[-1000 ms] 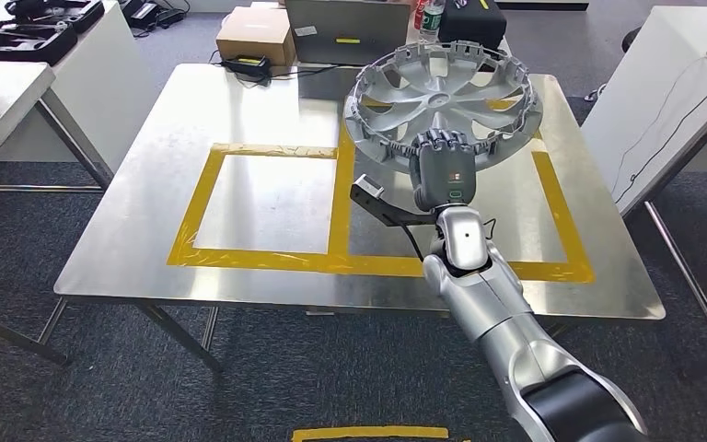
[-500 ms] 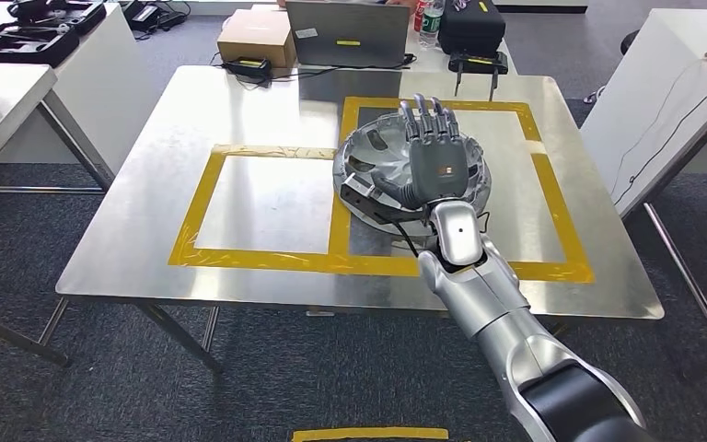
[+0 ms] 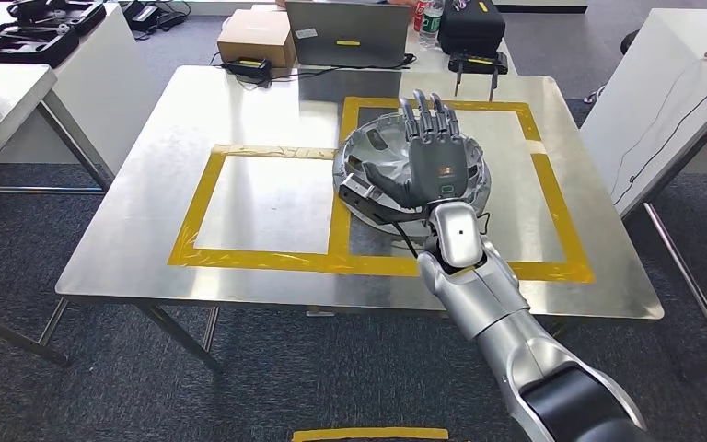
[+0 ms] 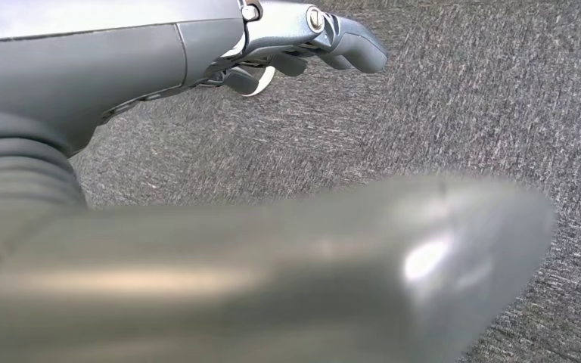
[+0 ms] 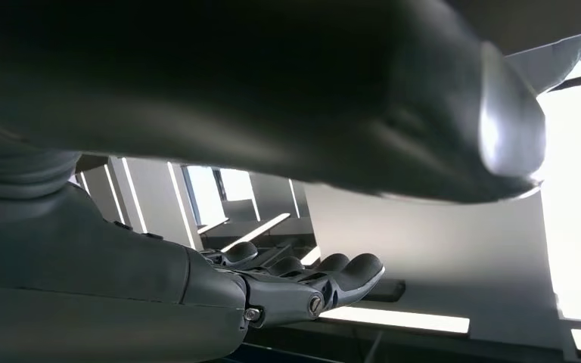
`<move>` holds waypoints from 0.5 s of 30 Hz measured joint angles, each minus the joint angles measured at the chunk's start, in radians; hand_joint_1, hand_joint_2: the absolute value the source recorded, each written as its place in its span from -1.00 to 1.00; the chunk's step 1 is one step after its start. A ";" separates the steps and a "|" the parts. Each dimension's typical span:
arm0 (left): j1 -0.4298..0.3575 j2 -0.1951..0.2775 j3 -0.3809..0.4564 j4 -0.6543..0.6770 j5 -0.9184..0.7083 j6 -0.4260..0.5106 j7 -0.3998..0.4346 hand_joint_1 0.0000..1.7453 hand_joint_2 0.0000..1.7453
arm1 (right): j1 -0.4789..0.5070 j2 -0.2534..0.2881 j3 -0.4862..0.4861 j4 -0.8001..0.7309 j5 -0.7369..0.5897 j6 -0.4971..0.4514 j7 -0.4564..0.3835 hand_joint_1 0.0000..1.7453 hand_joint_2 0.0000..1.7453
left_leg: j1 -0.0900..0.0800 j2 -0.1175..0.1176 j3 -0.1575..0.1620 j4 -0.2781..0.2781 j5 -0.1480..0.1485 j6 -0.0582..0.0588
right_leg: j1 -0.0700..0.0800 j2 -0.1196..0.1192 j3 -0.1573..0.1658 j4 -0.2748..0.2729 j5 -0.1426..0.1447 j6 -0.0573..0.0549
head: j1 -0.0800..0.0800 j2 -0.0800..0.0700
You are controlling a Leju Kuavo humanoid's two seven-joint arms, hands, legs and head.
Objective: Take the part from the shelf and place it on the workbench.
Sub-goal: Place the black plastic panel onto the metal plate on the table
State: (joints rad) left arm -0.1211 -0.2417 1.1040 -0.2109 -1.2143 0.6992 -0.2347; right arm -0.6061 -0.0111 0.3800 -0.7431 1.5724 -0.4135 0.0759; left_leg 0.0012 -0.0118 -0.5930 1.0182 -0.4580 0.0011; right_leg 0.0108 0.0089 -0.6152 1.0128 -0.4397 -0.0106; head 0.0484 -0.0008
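A silver wheel cover point(image 3: 382, 166), the part for this task, lies flat on a steel workbench point(image 3: 147, 184). It sits inside the right-hand of two squares marked in yellow tape point(image 3: 267, 261), against the strip that divides them. The robot's right hand point(image 3: 437, 157) is above the wheel cover, back of the hand toward the camera, fingers point(image 3: 423, 115) straight and spread, gripping nothing. Its silver arm reaches in from the near edge of the workbench. Whether the palm touches the wheel cover cannot be told. The left hand point(image 4: 302, 45) hangs over grey carpet point(image 4: 461, 113), fingers loosely extended, holding nothing. Past the workbench's far edge stand a cardboard box point(image 3: 256, 35) and a laptop point(image 3: 345, 30).
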 joint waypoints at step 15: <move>-0.001 -0.001 0.000 0.008 0.010 -0.019 -0.007 -1.00 -1.00 | 0.083 0.000 -0.015 -0.135 -0.028 0.021 -0.104 -1.00 -1.00 | 0.031 0.015 -0.012 -0.008 0.027 0.006 | -0.037 -0.004 -0.061 0.223 -0.115 0.067 | 0.007 0.000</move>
State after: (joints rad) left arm -0.1220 -0.2429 1.1040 -0.2029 -1.2047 0.6799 -0.2414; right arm -0.5228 -0.0114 0.3651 -0.8777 1.5441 -0.3929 -0.0281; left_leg 0.0323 0.0031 -0.6045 1.0107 -0.4314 0.0074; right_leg -0.0267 0.0044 -0.6762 1.2354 -0.5550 0.0564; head 0.0551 -0.0008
